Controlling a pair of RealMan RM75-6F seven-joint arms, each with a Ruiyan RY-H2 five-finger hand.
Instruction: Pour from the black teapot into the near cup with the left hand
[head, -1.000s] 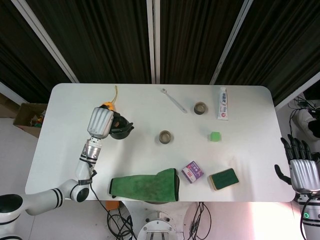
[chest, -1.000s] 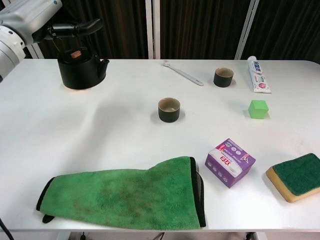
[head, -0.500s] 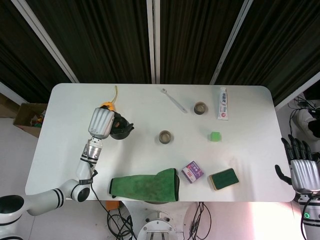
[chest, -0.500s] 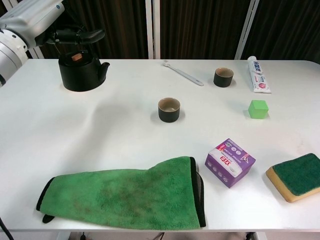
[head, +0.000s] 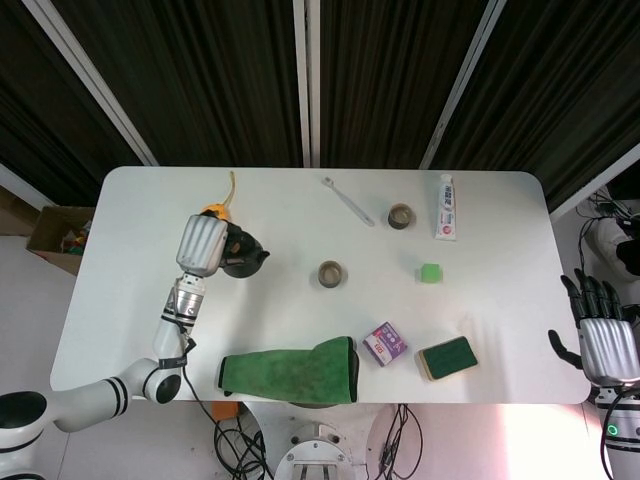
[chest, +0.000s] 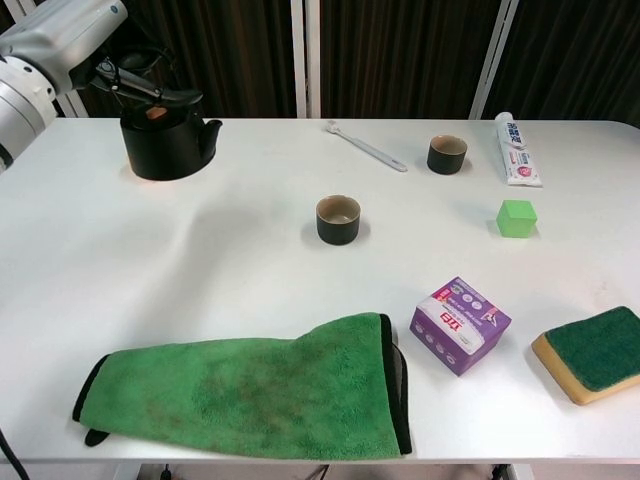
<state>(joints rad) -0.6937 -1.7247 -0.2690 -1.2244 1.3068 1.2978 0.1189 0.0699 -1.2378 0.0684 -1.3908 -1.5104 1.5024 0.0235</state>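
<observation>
Head view high overhead, looking straight down, chest view low, near, facing forward, both sharing white table (head: 300, 300).

Left hand (head: 203, 243) over black teapot (head: 243, 261), near cup (head: 331, 273) apart

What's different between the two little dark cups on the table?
The near cup stands alone mid-table, closer to the green cloth; the far cup sits further back, between the toothbrush and the toothpaste tube. Both are upright, dark, open-topped and look alike in shape.
</observation>
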